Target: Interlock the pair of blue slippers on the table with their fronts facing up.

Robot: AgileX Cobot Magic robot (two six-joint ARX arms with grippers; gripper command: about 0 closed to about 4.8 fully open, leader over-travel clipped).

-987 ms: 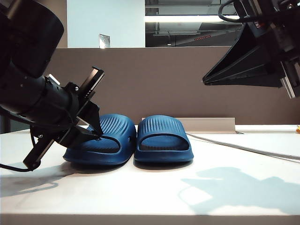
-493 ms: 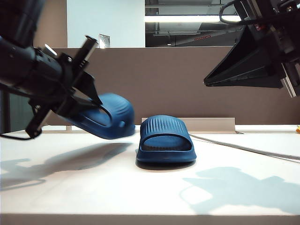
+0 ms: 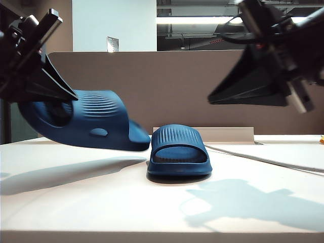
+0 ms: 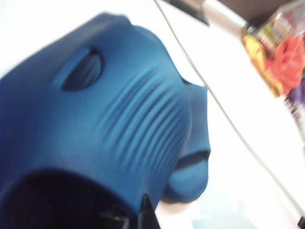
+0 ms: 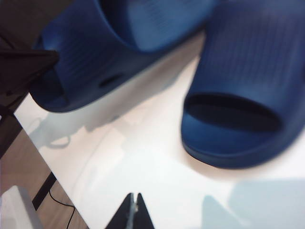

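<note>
Off-white and matte, the surface [image 3: 162,202] now carries only one of the pair of blue slippers. A second ago both sat side by side at centre frame in the exterior view. Since then the left arm has swung the left-hand slipper [image 3: 86,124] up and toward the left edge of the frame. It now hangs clear of the surface, turned side-on with its oval vent hole showing and its heel end dipping toward its mate. The other slipper [image 3: 178,152] has not moved; it rests flat at centre, open toe toward the camera.

Left claw [image 3: 38,76], at upper left, is clamped shut on the lifted slipper's strap near the toe opening. Right claw [image 3: 215,96], at upper right, hangs above the surface with its jaws pressed together and nothing in them; its wrist view confirms this [image 5: 134,205].

Judging by this, the lift is done and the turning of this slipper to nest against its mate is under way.
</note>
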